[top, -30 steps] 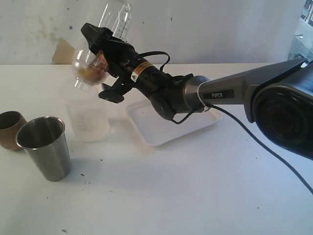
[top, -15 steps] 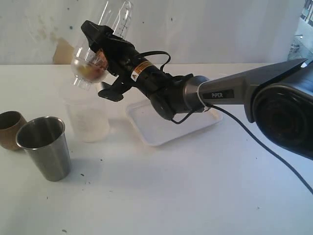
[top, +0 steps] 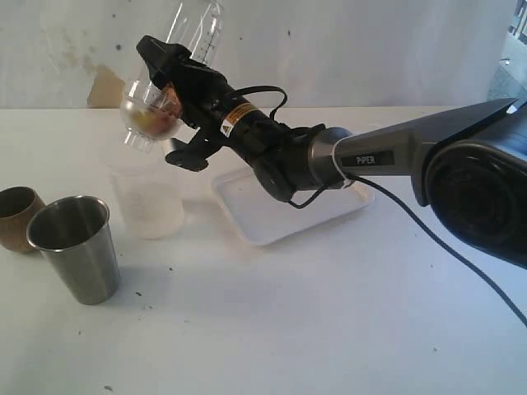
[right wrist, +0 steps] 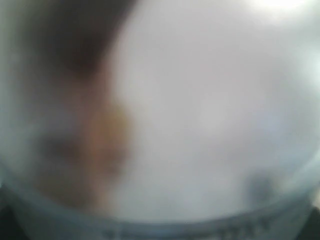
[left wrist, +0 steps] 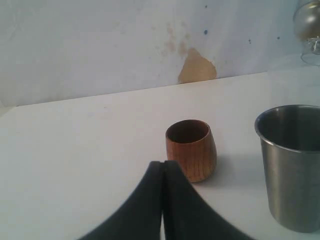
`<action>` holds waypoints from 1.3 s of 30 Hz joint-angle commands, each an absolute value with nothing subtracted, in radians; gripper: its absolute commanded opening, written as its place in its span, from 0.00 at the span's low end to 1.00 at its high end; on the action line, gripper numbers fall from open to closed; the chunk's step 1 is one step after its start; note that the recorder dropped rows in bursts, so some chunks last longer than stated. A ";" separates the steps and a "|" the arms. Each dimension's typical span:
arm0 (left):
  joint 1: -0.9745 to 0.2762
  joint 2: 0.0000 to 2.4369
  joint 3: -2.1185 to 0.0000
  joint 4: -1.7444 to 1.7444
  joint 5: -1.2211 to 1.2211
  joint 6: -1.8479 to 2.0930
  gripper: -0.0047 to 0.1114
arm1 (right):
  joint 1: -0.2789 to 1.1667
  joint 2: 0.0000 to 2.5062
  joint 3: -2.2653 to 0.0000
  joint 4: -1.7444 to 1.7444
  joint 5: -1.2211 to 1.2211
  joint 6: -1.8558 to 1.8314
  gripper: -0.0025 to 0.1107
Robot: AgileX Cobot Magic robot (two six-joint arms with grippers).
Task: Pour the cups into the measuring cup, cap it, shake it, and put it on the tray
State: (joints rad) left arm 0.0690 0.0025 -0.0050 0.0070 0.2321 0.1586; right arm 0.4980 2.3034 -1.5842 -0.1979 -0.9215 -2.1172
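Observation:
My right gripper (top: 170,81) is shut on the measuring cup (top: 196,29) and holds it in the air, tilted with its base up and its clear domed lid (top: 145,117) down. Brownish contents sit in the lid end. It hangs above the frosted plastic cup (top: 148,202). The right wrist view is a blur filled by the measuring cup (right wrist: 200,125). The steel tumbler (top: 76,247) and the brown cup (top: 16,216) stand at the left. My left gripper (left wrist: 163,164) is shut and empty, higher than and well back from the brown cup (left wrist: 191,149), with the tumbler (left wrist: 292,165) beside it.
The white tray (top: 247,218) lies on the table under my right arm, right of the frosted cup. A black cable trails from the arm across the table at the right. A wall with a brown patch (left wrist: 197,67) closes the far side.
The held measuring cup has hardly moved since a second ago. The cups on the table and the left gripper have not moved.

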 commanded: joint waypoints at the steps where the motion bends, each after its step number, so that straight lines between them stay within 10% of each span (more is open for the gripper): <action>1: 0.068 0.000 0.000 0.008 0.232 0.156 0.04 | 0.497 2.296 -1.595 -0.181 -0.951 -2.133 0.02; 39: 0.068 0.000 0.000 0.008 0.232 0.158 0.04 | 0.499 2.296 -1.592 0.188 -1.221 -1.808 0.02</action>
